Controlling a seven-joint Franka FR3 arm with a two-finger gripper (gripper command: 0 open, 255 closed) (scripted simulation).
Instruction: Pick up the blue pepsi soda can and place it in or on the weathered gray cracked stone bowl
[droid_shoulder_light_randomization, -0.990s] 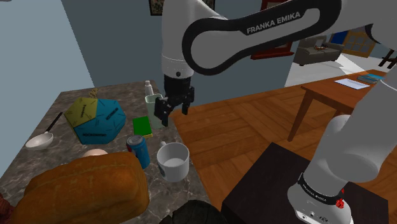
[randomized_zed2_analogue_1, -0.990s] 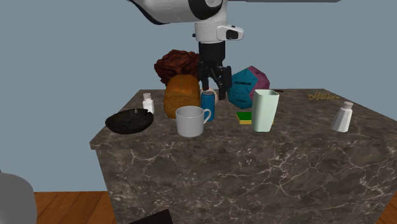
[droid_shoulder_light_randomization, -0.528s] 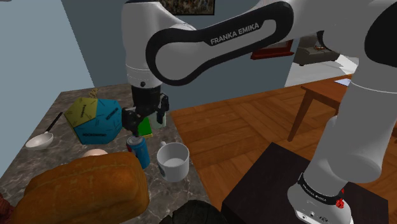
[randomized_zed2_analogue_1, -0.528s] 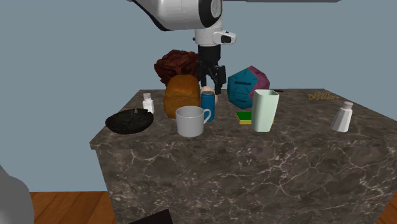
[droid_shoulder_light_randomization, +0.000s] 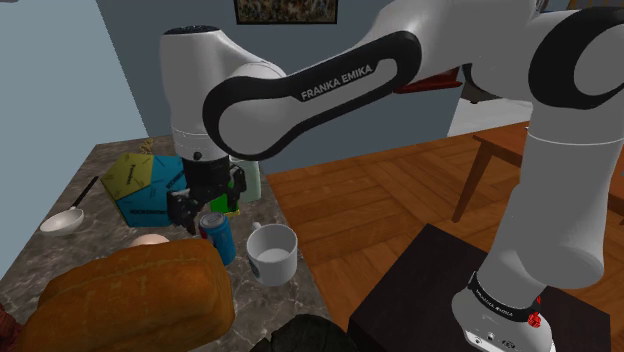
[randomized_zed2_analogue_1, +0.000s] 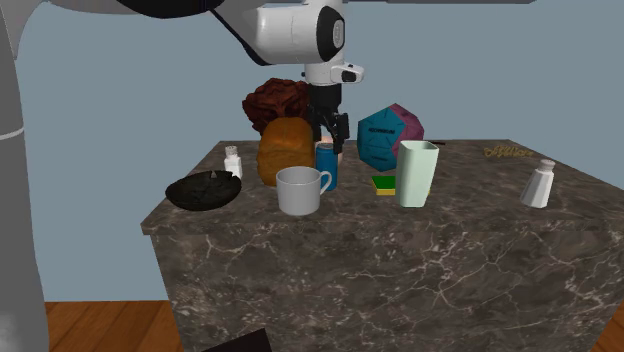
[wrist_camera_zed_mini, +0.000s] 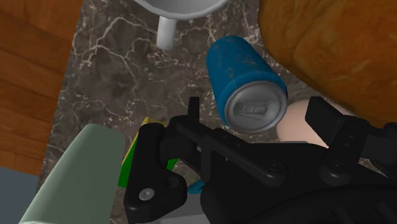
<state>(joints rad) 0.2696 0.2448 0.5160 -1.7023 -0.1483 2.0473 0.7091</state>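
Note:
The blue soda can (droid_shoulder_light_randomization: 217, 237) stands upright on the dark marble counter, between a white mug (droid_shoulder_light_randomization: 273, 252) and a bread loaf (droid_shoulder_light_randomization: 130, 300). From the front, the can (randomized_zed2_analogue_1: 326, 165) is just behind the mug. My gripper (droid_shoulder_light_randomization: 200, 208) hovers right above the can, open, with nothing held. Along the hand, the can's silver top (wrist_camera_zed_mini: 254, 108) lies between the spread fingers (wrist_camera_zed_mini: 321, 114), untouched. The dark cracked stone bowl (randomized_zed2_analogue_1: 203, 190) sits near the counter's corner, beside the mug in the second exterior view; its rim (droid_shoulder_light_randomization: 300, 335) also peeks in at the shoulder view's lower edge.
A teal many-sided ball (randomized_zed2_analogue_1: 390, 135), a pale green cup (randomized_zed2_analogue_1: 416, 173) and a green-yellow sponge (randomized_zed2_analogue_1: 385, 184) crowd the can's other side. A pale egg-like lump (droid_shoulder_light_randomization: 150, 240), a spoon (droid_shoulder_light_randomization: 70, 215), a salt shaker (randomized_zed2_analogue_1: 538, 184) and a small bottle (randomized_zed2_analogue_1: 232, 162) also stand about.
The hand has swung from above the green cup toward the shoulder view's left and come down, ending right over the can. Its fingers stayed apart; no object moved.

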